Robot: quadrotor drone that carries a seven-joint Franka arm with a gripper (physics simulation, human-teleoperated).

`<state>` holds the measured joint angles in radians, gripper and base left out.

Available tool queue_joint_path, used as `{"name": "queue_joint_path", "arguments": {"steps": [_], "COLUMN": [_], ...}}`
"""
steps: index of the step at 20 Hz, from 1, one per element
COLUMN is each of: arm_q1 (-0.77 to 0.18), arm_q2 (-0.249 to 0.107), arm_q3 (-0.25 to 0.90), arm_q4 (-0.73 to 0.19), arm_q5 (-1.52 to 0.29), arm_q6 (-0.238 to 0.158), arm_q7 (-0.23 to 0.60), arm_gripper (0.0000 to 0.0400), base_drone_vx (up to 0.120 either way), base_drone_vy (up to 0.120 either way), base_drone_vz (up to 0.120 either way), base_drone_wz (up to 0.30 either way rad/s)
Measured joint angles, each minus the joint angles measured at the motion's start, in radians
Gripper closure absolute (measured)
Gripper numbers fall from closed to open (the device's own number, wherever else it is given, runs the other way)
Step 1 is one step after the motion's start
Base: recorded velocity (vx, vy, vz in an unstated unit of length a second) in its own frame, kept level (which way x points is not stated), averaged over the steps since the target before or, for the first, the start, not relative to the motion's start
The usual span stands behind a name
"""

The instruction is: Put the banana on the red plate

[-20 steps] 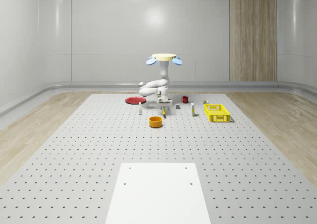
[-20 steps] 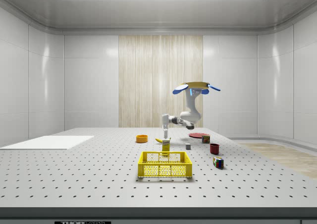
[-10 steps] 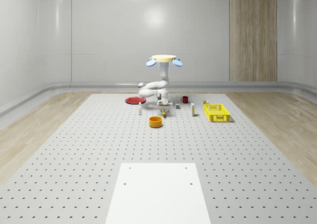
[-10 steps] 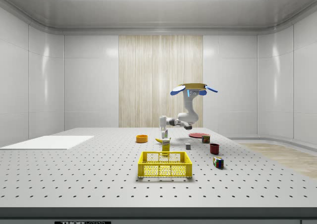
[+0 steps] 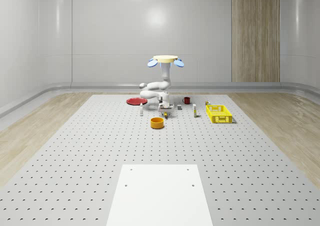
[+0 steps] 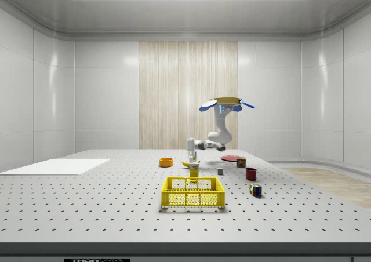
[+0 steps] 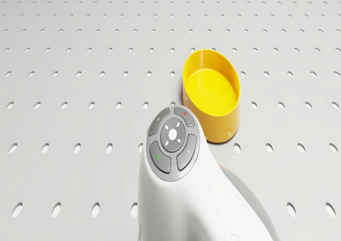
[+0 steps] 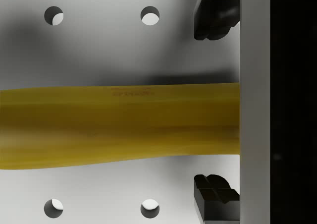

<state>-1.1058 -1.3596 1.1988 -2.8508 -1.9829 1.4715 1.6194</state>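
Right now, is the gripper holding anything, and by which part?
Nothing held yet: the gripper is open, fingers either side of the banana, which lies on the table.

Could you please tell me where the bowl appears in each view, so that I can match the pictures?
Whole-scene view: the bowl sits near the picture's middle, just nearer the camera than the arm.
Side view: left of the arm's low end, beyond the basket.
Drone view: on the table, just past the arm's wrist.
Shared landmark: the white arm, next to the bowl in all three.
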Motion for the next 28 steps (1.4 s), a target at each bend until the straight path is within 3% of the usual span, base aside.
{"name": "queue_joint_path", "arguments": {"steps": [2,5,9,16,17,23,28], "arm_q1": [0.001,0.001,-0.001,-0.004,0.016,-0.015,-0.015], "arm_q2": [-0.006,-0.014,-0.021,-0.029,-0.024,-0.045,-0.051], "arm_q3": [-0.013,-0.024,-0.030,-0.032,-0.034,-0.030,-0.029], "arm_q4": [0.004,0.009,0.012,0.014,0.018,0.012,0.015], "arm_q5": [-0.011,-0.020,-0.024,-0.028,-0.021,-0.020,-0.018], "arm_q6": [0.011,0.023,0.033,0.040,0.057,0.059,0.062], "arm_q7": [-0.003,-0.006,-0.006,-0.009,-0.038,0.033,0.014], "arm_gripper": [0.0000,0.0121,0.0203,0.0211,0.0218,0.0212,0.0210], "base_drone_vx": [0.000,0.000,0.000,0.000,0.000,0.000,0.000], "base_drone_vy": [0.000,0.000,0.000,0.000,0.000,0.000,0.000], "base_drone_vz": [0.000,0.000,0.000,0.000,0.000,0.000,0.104], "base_drone_wz": [0.000,0.000,0.000,0.000,0.000,0.000,0.000]}}
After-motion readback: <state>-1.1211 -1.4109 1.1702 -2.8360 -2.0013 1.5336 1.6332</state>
